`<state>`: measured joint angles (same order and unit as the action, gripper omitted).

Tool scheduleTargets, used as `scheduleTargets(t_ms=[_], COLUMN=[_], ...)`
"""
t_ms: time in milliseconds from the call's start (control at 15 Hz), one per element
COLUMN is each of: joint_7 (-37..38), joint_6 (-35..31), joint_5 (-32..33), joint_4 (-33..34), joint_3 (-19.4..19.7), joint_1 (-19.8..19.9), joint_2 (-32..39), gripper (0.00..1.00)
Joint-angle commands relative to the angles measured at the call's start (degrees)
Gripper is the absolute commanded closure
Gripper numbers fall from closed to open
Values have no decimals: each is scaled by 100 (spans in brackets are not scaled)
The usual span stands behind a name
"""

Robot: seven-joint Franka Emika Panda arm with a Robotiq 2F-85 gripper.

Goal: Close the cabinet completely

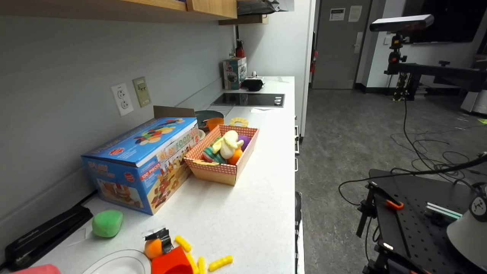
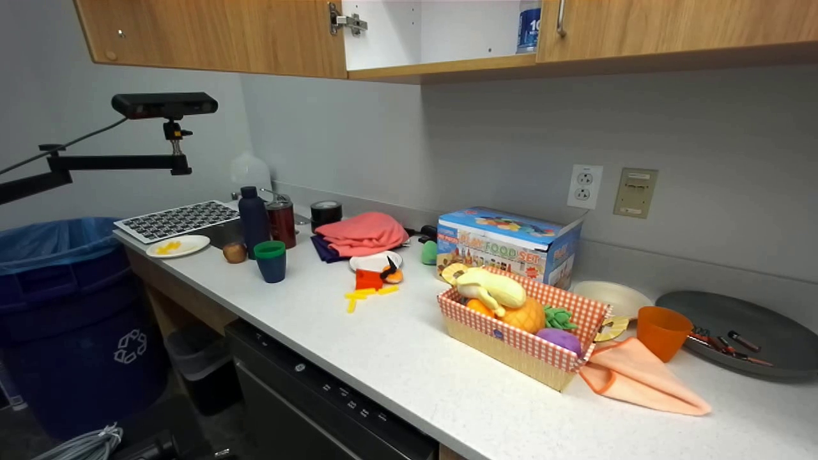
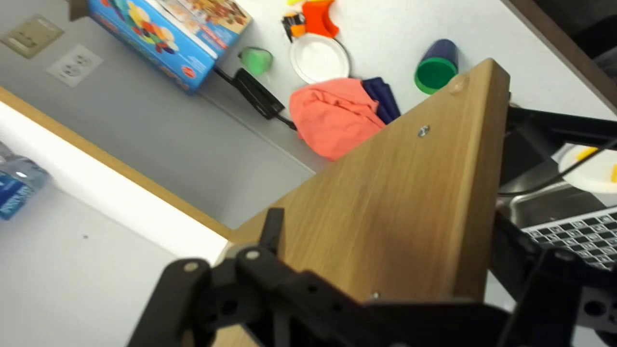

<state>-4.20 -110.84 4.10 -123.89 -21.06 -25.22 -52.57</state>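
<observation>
Two black fingers of the gripper stand widely spread in the wrist view, one at seven o'clock before the inner face of the wooden cabinet door, the other at four o'clock by that door's free edge; whether either touches the wood I cannot tell. The door is swung open: in an exterior view it lies between ten and eleven o'clock, joined by a metal hinge to the cabinet, whose white inside shows. In the wrist view a blue-labelled water bottle sits inside at nine o'clock. Past the door, on the countertop, a coral cloth and a navy cloth lie touching near twelve o'clock, a white plate just beside them, a dark-blue cup between one and two, and a play food set box between ten and eleven. In both exterior views a gingham-trimmed basket stands near that box, holding a toy banana. Farthest off, in an exterior view, a black cooktop lies at twelve o'clock and a grey room door between one and two.
</observation>
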Motion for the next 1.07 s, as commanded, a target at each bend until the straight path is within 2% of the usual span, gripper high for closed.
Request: scheduleTargets(t_ms=[0, 200, 533, 1000], joint_7=[-440, -736, -997, -803], joint_6=[950, 1434, 1732, 1502], joint_5=[720, 1362, 2191, 2523], joint_4=[522, 739, 794, 782], joint_3=[-7, 13, 65, 4], joint_1=[465, 671, 833, 820], joint_2=[-227, -320, -406, -487], gripper=[0, 0, 0, 0])
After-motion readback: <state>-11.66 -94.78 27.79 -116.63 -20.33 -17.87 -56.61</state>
